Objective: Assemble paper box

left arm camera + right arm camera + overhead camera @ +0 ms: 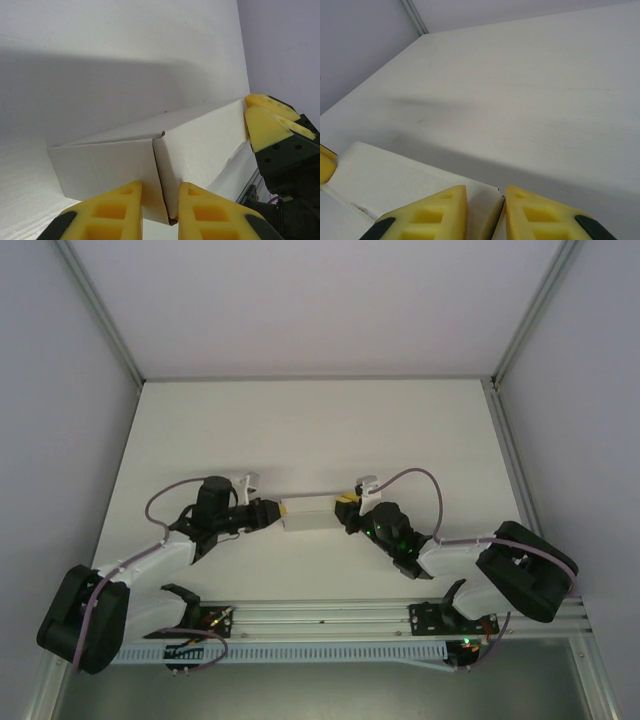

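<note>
White worktop [300, 430]: left end effector [274, 512] pinches the paper box, right end effector [346, 509] is part open at the box [305, 514]; uneven pulling could tear it.

The left arm [160, 555] and the right arm [450, 552] are each built of white shells between bulky black joint housings. A pale purple cable [160, 498] loops along each one. The left claw [160, 210] has thick yellow fingers [107, 215] moulded with rectangular pockets, black at the roots; the right claw [486, 215] matches. A white hook [248, 483] juts from each wrist toward 12 o'clock. Green lights [385, 533] glow on the right wrist. Black base brackets [205, 620] sit at 6 o'clock.
</note>
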